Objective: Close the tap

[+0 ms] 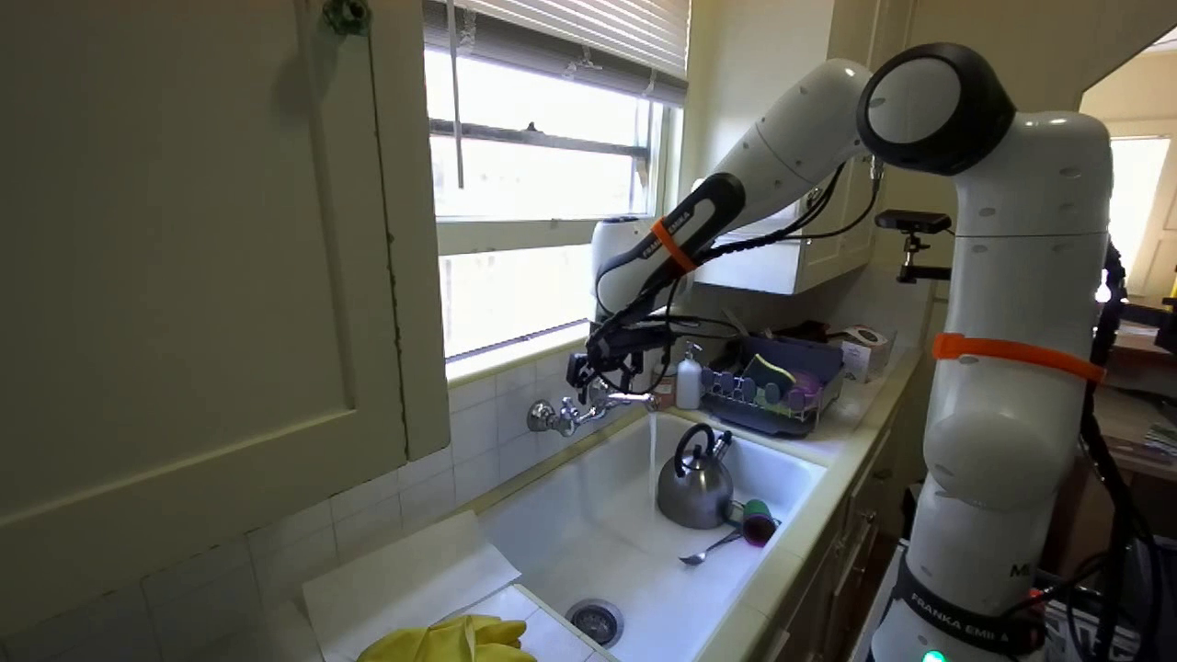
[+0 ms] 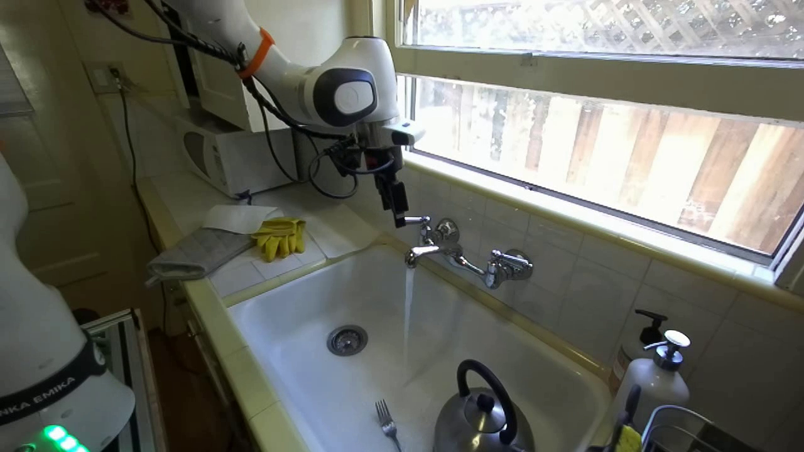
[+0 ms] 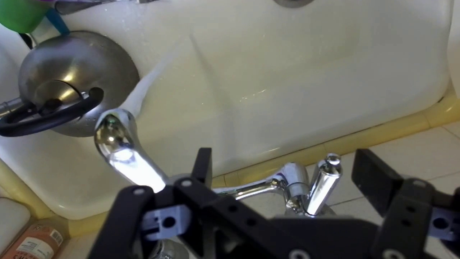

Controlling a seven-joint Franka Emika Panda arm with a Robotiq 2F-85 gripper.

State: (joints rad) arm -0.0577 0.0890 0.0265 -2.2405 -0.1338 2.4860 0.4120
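Left of the gripper in the wrist view stands one kettle, slightly cut off; one tap, partly hidden behind the gripper, reaches leftward, one handle of two showing between two parted fingers.

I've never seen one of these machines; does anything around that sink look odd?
Yes: the tap is running, yet its water pours straight into the sink, beside the kettle rather than into it, which looks wasteful.

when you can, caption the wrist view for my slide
Open fingers frame one handle of the chrome tap as water runs from its spout into the sink near a steel kettle.
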